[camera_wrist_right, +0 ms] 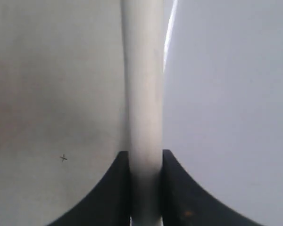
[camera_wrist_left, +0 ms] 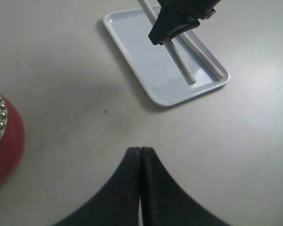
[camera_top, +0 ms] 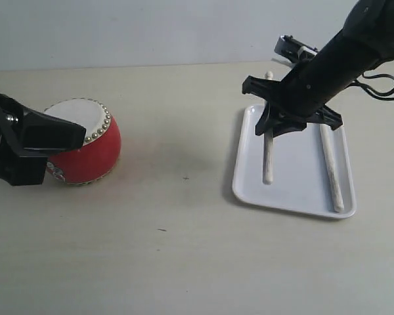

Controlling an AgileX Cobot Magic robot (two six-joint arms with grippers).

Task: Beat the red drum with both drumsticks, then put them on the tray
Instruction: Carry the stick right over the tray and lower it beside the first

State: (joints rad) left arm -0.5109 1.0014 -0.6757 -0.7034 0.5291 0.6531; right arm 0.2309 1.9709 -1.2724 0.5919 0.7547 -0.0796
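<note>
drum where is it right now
The drum sits on the table at the left of the exterior view, partly hidden behind the left arm, well apart from the tray on the right.

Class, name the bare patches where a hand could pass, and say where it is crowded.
Bare: the table between the red drum and the tray, and the whole near strip. Crowded: the tray, with both drumsticks and the right gripper.
</note>
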